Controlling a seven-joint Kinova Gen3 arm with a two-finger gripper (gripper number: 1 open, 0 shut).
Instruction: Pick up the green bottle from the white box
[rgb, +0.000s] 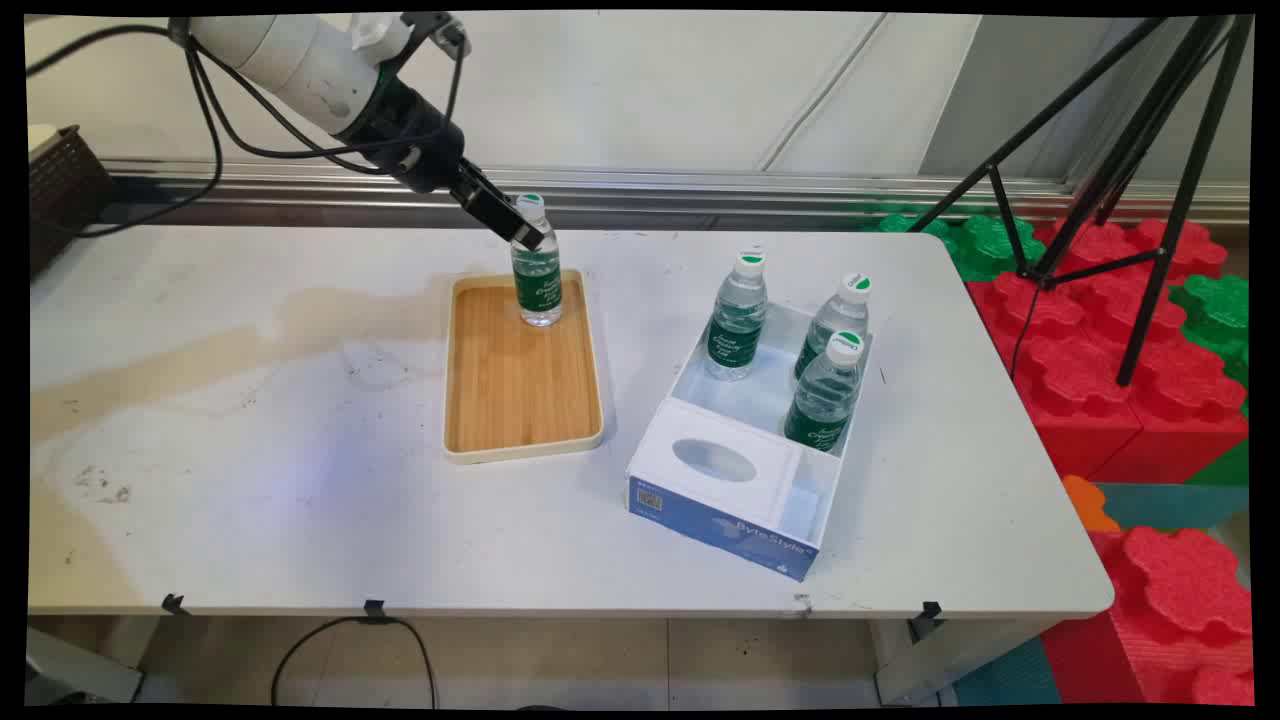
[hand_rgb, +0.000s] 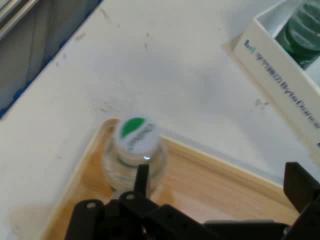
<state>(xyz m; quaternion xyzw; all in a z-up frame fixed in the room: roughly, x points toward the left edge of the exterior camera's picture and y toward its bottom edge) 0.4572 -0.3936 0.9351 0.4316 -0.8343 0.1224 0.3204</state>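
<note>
Jaws (rgb: 528, 233) spread wide, released, one finger (hand_rgb: 142, 176) touching bottle (rgb: 537, 272) shoulder. Bottle upright at far corner of wooden tray (rgb: 520, 440) on bench (rgb: 250, 480). Three more bottles (rgb: 738, 318) upright in white box (rgb: 735, 470), near tray.

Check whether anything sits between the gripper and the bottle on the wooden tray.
Nothing visible does. The open gripper is right at the neck of the bottle, which stands upright at the far end of the wooden tray. The three other bottles stand apart in the white box to the right.
</note>
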